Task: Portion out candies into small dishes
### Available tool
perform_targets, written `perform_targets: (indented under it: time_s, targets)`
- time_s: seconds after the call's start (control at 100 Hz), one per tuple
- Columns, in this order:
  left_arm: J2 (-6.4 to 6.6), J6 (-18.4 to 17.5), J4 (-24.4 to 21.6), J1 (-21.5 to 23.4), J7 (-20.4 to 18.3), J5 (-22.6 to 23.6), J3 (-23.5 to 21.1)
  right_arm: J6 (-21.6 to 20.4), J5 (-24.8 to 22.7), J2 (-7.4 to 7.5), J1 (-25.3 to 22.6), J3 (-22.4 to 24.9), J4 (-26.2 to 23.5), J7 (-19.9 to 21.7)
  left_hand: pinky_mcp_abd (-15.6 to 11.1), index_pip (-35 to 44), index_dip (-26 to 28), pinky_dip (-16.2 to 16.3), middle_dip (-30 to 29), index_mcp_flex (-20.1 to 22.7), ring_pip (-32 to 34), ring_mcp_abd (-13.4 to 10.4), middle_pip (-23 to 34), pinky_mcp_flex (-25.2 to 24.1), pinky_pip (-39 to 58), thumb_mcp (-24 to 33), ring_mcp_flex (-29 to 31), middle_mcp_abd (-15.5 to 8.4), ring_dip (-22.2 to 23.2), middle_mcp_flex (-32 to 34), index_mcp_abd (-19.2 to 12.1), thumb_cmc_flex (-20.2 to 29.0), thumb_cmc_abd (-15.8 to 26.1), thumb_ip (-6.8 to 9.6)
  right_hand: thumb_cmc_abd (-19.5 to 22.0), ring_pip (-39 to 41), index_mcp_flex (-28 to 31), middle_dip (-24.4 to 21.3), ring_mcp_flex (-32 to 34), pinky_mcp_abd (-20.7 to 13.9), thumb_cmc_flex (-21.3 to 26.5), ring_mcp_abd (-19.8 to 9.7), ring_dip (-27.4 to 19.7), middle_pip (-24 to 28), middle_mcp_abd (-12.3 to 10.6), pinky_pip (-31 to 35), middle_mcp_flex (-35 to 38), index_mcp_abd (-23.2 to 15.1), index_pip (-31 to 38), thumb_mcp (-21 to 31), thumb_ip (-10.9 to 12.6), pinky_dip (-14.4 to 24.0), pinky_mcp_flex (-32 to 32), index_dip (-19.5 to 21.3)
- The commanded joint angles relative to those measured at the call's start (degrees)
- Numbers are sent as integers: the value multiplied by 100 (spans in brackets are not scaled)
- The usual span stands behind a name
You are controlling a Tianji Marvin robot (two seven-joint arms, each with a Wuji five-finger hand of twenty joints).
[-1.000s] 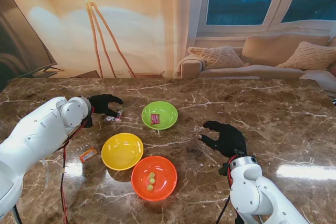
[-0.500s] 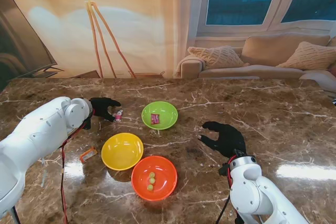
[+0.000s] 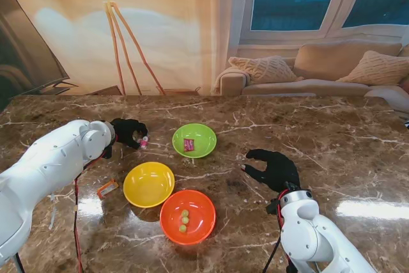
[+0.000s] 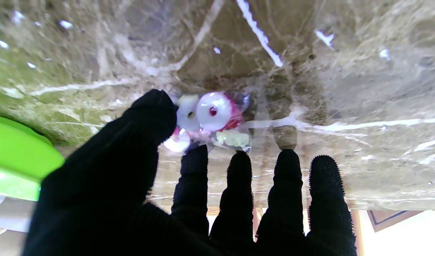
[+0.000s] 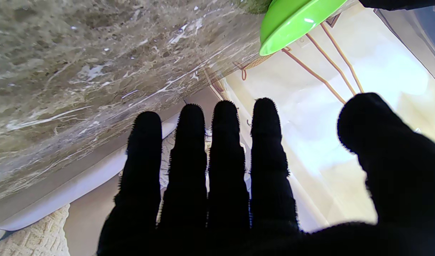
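Note:
My left hand (image 3: 126,132) is at the table's far left, thumb and index finger closing on a white-and-red wrapped candy (image 3: 144,140). The left wrist view shows the candy (image 4: 212,115) between the thumb (image 4: 149,117) and the index fingertip, with the other fingers straight and the table close behind it. Three dishes stand in the middle: a green one (image 3: 203,148) with a red candy (image 3: 188,144), a bare yellow one (image 3: 149,184), and an orange one (image 3: 198,212) with three yellow-green candies (image 3: 183,220). My right hand (image 3: 275,169) hovers open to their right, holding nothing.
An orange-wrapped candy (image 3: 107,188) lies on the marble table (image 3: 332,132) left of the yellow dish. The green dish's rim shows in the left wrist view (image 4: 18,160) and the right wrist view (image 5: 295,21). A sofa and a floor lamp stand beyond the far edge.
My left hand's fingers have closed a little toward the wrapped candy. The right hand and the dishes have not moved.

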Motion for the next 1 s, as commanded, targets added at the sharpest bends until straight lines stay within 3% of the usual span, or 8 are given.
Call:
perform_targets:
  time_s: [0.0, 0.14, 0.42, 0.46, 0.52, 0.58, 0.63, 0.99]
  targets:
    - [1, 35, 48, 278, -161, 37, 35, -2, 32, -7, -55, 12, 12, 89, 77, 705, 449, 123, -246, 341, 557, -179, -61, 45, 202, 205, 392, -128, 164, 269, -244, 168, -228, -164, 68, 9, 93, 63, 190, -6, -223, 55, 99, 27, 6, 128, 57, -144, 81, 112, 58, 133, 23, 69]
    - [25, 49, 9, 356, -217, 19, -6, -26, 64, -11, -54, 18, 15, 86, 40, 1273, 990, 247, -1172, 562, 732, -223, -421, 485, 601, 62, 970, -116, 139, 547, -567, 591, -413, -290, 63, 15, 127, 65, 203, -19, -221, 54, 101, 29, 1, 125, 69, -155, 110, 119, 58, 140, 37, 83]
    - [-20, 54, 84, 441, -263, -120, -122, -42, 88, -13, -54, 20, 16, 89, 55, 2299, 1588, 327, -1266, 1264, 1525, -267, 188, 1805, 1677, 374, 2548, -97, 407, 2003, -1035, 1116, -682, -315, 58, 26, 121, 67, 225, -56, -222, 55, 102, 32, 13, 122, 82, -163, 116, 121, 55, 142, 63, 89]
    - [-30, 51, 97, 456, -257, -142, -157, -41, 92, -15, -54, 21, 18, 84, 86, 2395, 1663, 339, -1195, 1395, 1677, -267, 373, 2099, 1901, 495, 2871, -111, 455, 2402, -1078, 1118, -716, -317, 63, 28, 122, 67, 228, -63, -224, 56, 103, 32, 14, 123, 81, -162, 116, 121, 55, 141, 69, 90]
    - [-40, 57, 105, 473, -270, -177, -196, -39, 101, -17, -52, 21, 20, 81, 126, 2438, 1734, 222, -272, 1513, 1679, -233, 213, 2450, 2223, 653, 3262, -154, 874, 3030, -1093, 1110, -766, -326, 56, 32, 108, 67, 234, -69, -216, 54, 104, 31, 18, 124, 81, -166, 109, 124, 55, 140, 76, 88]
    - [-40, 55, 105, 489, -258, -179, -215, -38, 108, -18, -52, 19, 20, 79, 184, 2484, 1808, 195, 492, 1634, 1754, -256, -330, 2811, 2475, 306, 3688, -237, 1037, 3858, -1154, 1428, -873, -247, 58, 35, 115, 69, 237, -70, -222, 47, 104, 35, 10, 125, 90, -165, 110, 121, 54, 138, 79, 88]
    - [-39, 61, 100, 509, -248, -184, -248, -40, 111, -17, -53, 20, 18, 86, 218, 2560, 1866, 203, 880, 1744, 1886, -292, -231, 3070, 2616, 312, 3984, -334, 1084, 4255, -1214, 1509, -931, -174, 57, 39, 112, 69, 244, -75, -215, 50, 105, 36, 15, 126, 92, -171, 109, 124, 55, 137, 83, 88]
    - [98, 238, -265, 742, -318, -147, -765, -60, 128, -16, -59, 23, 16, 100, 228, 2631, 2103, 32, 1502, 1820, 2007, -263, -233, 3295, 2647, 1227, 4314, -515, 1340, 4451, -1227, 1270, -1205, 145, 66, 50, 125, 76, 262, -86, -223, 54, 106, 46, 18, 142, 121, -173, 114, 124, 55, 120, 106, 89]
